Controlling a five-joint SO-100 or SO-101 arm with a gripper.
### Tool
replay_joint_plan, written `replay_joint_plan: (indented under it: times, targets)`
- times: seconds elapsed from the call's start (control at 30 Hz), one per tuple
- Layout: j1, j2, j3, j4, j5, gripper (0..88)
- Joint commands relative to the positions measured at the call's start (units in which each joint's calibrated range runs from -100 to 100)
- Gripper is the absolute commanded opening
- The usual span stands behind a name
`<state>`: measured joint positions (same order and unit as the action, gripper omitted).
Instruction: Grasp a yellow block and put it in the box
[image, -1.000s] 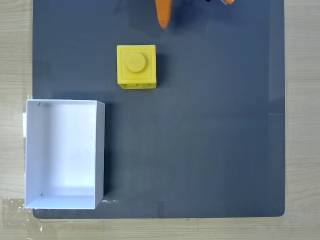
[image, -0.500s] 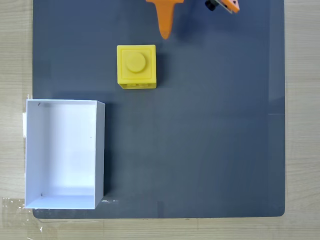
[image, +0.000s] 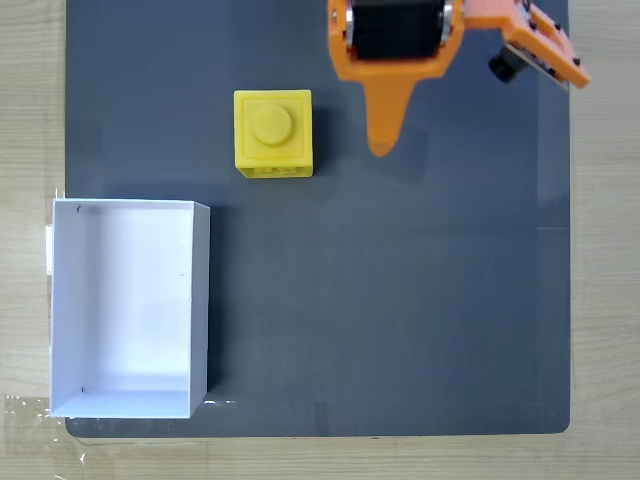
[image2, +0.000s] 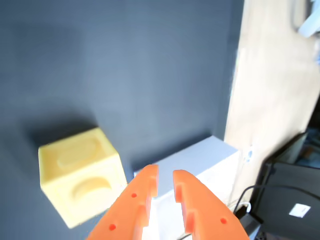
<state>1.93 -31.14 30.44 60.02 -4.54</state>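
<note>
Yellow plastic, hard-edged and studded, the block (image: 273, 133) sits on the dark mat (image: 420, 300) near its far edge, left of centre in the fixed view, a small gap from the white box (image: 200, 300) at the mat's near-left corner. We see the orange gripper (image2: 164, 181) hovering just beside the block, its fingers nearly together with only a thin gap and nothing between them. We judge the block light, stiff and somewhat slick; its flat opposite sides look the safest hold, and the fingers must spread wider first.
</note>
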Motion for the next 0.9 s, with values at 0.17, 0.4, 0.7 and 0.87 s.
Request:
replay_joint_plan:
  times: [0.17, 0.4, 0.7, 0.87]
  targets:
    - [8.8, 15.8, -26.7, 25.0, 14.4, 4.1]
    - [15.0, 21.3, -29.0, 37.9, 21.3, 19.8]
    - [20.2, 23.7, -27.7, 39.4, 21.4, 53.3]
    - [21.1, 28.8, -26.9, 39.4, 21.0, 53.3]
